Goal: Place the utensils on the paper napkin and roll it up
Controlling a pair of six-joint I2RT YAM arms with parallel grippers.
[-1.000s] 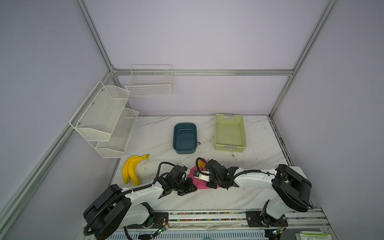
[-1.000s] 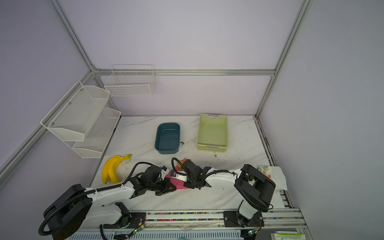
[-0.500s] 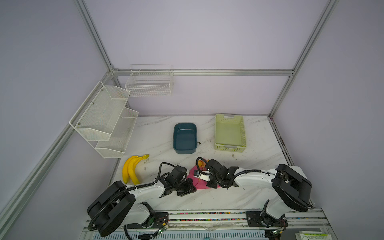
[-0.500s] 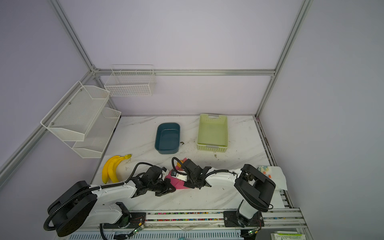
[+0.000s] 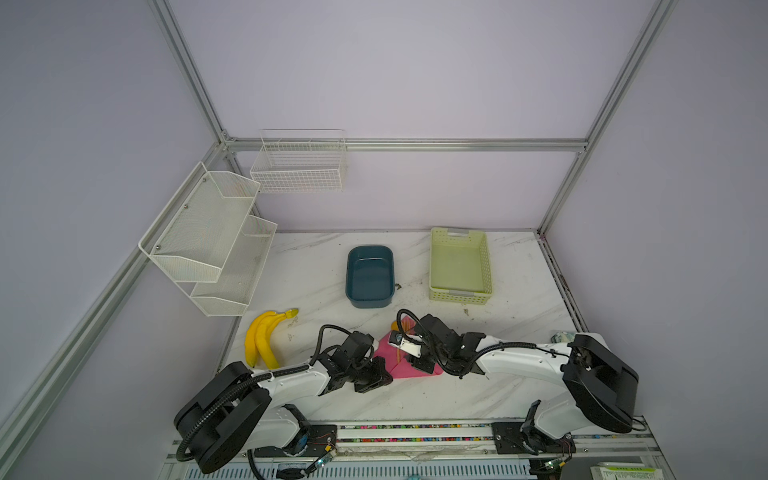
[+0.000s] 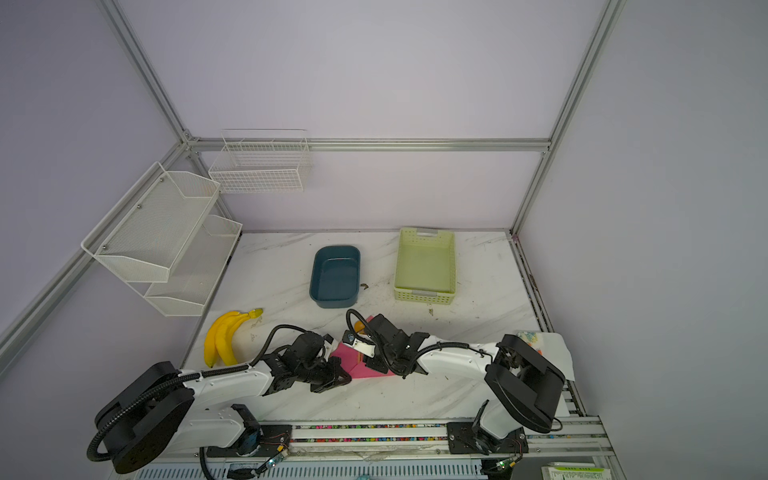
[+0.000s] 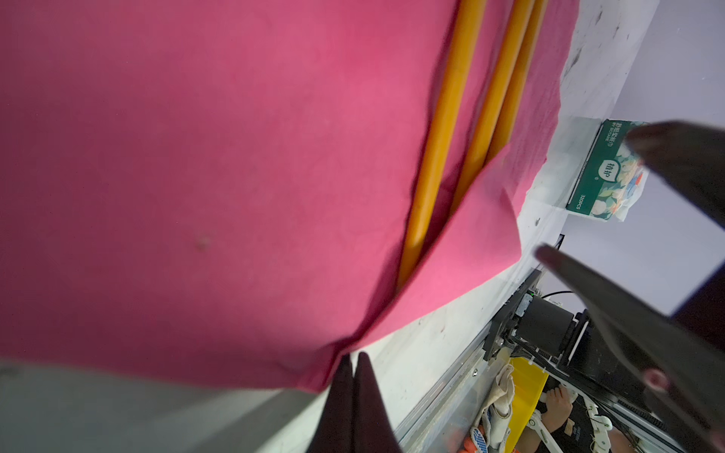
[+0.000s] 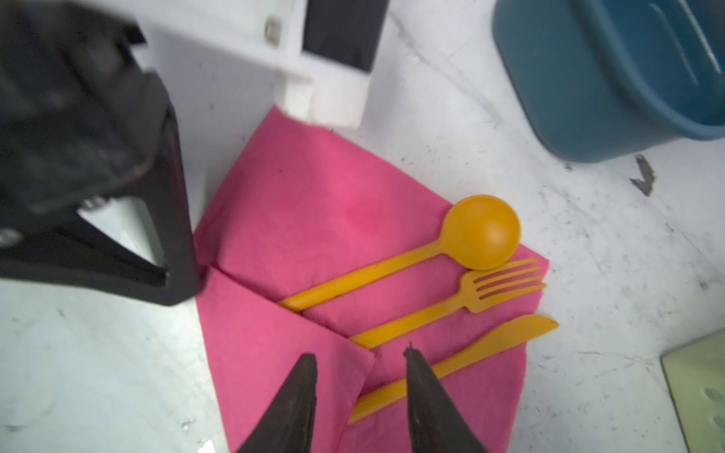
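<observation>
Two grippers at a thin square pink paper napkin [image 8: 314, 204] carrying three slim orange plastic utensils [image 8: 412, 317].

The round-bowled spoon [image 8: 482, 231], fork [image 8: 502, 280] and knife [image 8: 510, 333] lie side by side, handle ends tucked under a folded-over flap. The left gripper [image 7: 353, 355] is closed, its tips pinching the napkin's edge. The right gripper [image 8: 359, 353] hovers over the flap's corner and the knife handle, jaws partly apart, gripping nothing. The napkin lies on the white marbled tabletop [image 5: 415, 399], between the arms and near the dark blue plastic tub [image 5: 369, 276].
</observation>
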